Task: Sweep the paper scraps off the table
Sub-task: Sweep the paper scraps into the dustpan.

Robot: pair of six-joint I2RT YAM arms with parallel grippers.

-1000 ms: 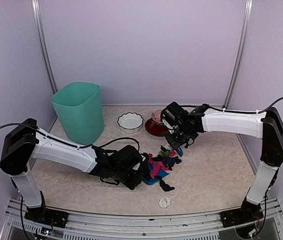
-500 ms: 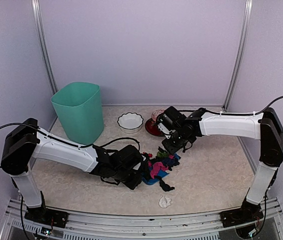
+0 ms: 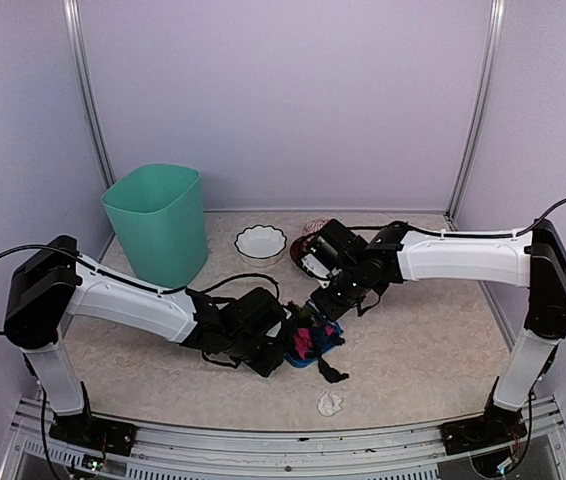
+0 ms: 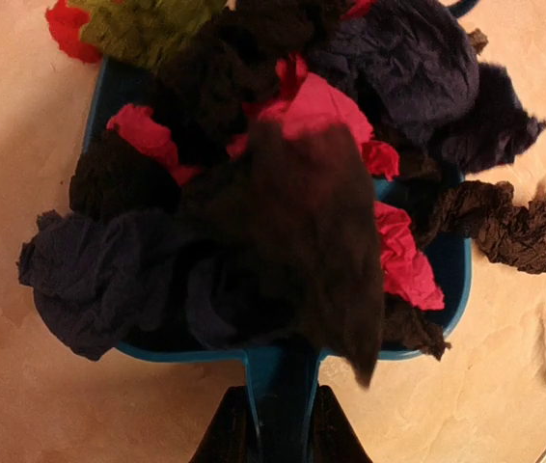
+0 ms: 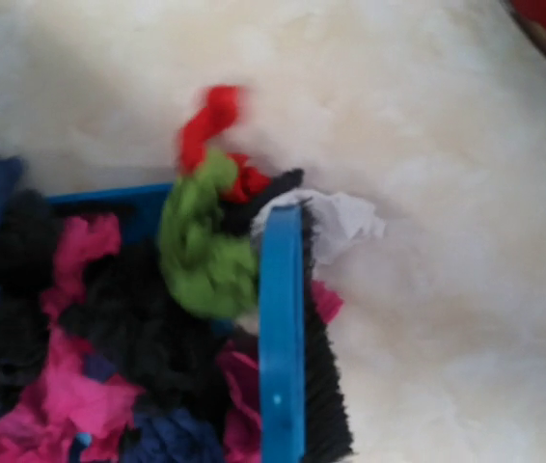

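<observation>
The paper scraps (image 4: 254, 174), black, pink, navy and green, lie heaped in the blue dustpan (image 4: 454, 280) on the table (image 3: 423, 340). My left gripper (image 4: 281, 436) is shut on the dustpan's handle. The blue hand brush (image 5: 283, 338) stands at the pan's open mouth against a green scrap (image 5: 201, 253), a red one (image 5: 213, 118) and a white one (image 5: 339, 217). It rides with my right gripper (image 3: 335, 293), whose fingers are hidden in the wrist view. A black scrap (image 3: 333, 372) and a white wad (image 3: 330, 403) lie loose on the table near the front.
A teal bin (image 3: 158, 222) stands at the back left. A white bowl (image 3: 261, 243) and a red plate (image 3: 306, 258) sit just behind the right wrist. The metal front rail (image 3: 293, 445) runs along the near edge.
My right arm has swung the brush left and toward the dustpan, pushing scraps up against and into it. The left arm and the pan have stayed put.
</observation>
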